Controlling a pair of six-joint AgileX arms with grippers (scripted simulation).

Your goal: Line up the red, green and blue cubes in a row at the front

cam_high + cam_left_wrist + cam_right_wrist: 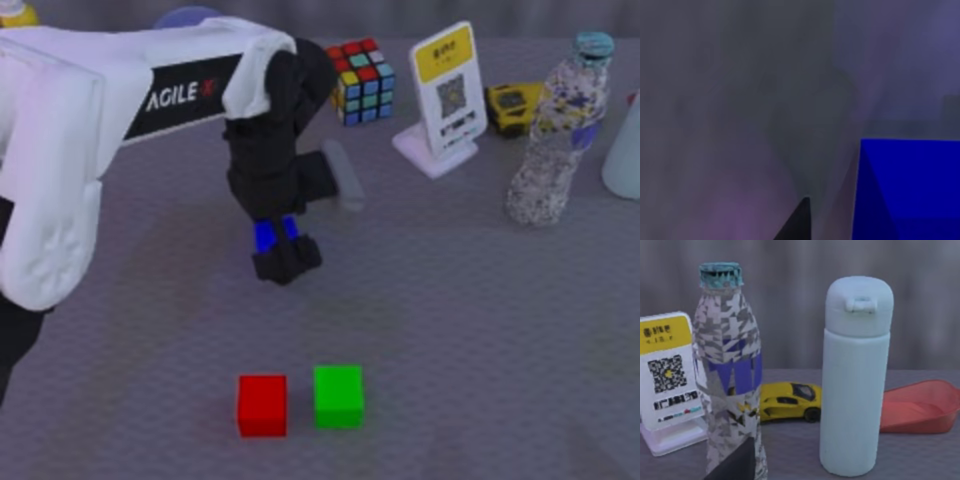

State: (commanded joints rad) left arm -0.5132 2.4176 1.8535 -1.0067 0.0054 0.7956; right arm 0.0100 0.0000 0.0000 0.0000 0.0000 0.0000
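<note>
Plainly, the small deep-blue plain cube [273, 233] stands beside the black fingers of the left gripper [283, 252], which hangs above the middle of the table with the cube on the surface; the left wrist view shows one flat blue face close up beside a dark fingertip [796, 222]. As a judgement, such a cube should be light and rigid, with smooth faces that could slip if squeezed off-centre, so two opposite flat sides are the place to hold it. The small bright-red plain cube [262, 405] and the small bright-green plain cube [339, 396] sit near the front edge, side by side with a narrow gap, red to the left. The grey textured tabletop [480, 330] looks flat and matte. Along the back stand a multicoloured puzzle cube with a black grid [361, 80], a white and yellow QR-code sign [448, 95], a yellow toy car [513, 107] and a clear patterned plastic bottle [553, 130]. The right arm is out of the top view; whether its gripper is apart or together I cannot tell.
</note>
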